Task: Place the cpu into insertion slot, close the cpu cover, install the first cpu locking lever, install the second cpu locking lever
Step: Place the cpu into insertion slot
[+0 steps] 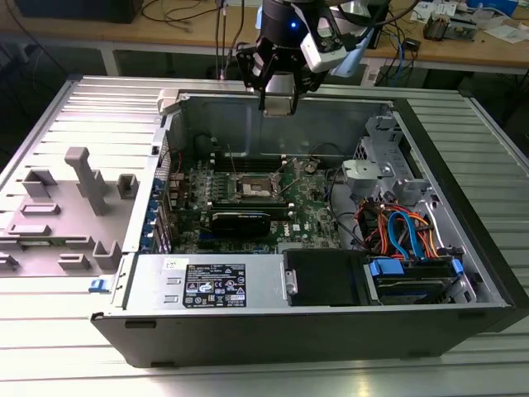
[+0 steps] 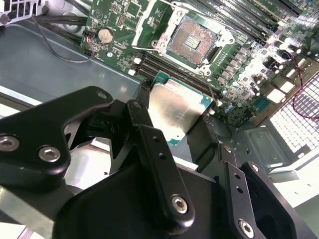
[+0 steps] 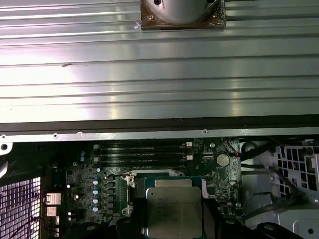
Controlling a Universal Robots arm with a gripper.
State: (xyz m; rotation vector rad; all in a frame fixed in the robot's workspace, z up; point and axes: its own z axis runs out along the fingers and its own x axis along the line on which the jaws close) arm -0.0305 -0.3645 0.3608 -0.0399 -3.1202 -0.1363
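Light, stiff, slick cpu (image 2: 179,107), likely fragile underneath; pincer (image 2: 175,119) pinching it by two opposite edges, the sensible hold.

The cpu (image 2: 177,112) is topped in smooth satin metal; the table (image 3: 149,74) is shiny ribbed metal.

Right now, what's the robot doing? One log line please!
gripper: shut on cpu | place: above computer case | insertion slot: empty, cpu not placed yet

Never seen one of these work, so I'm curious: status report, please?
Gripper shut on small flat square silvery-grey cpu. Held clear of green board's square metal-rimmed socket. Socket bare, nothing blocking.
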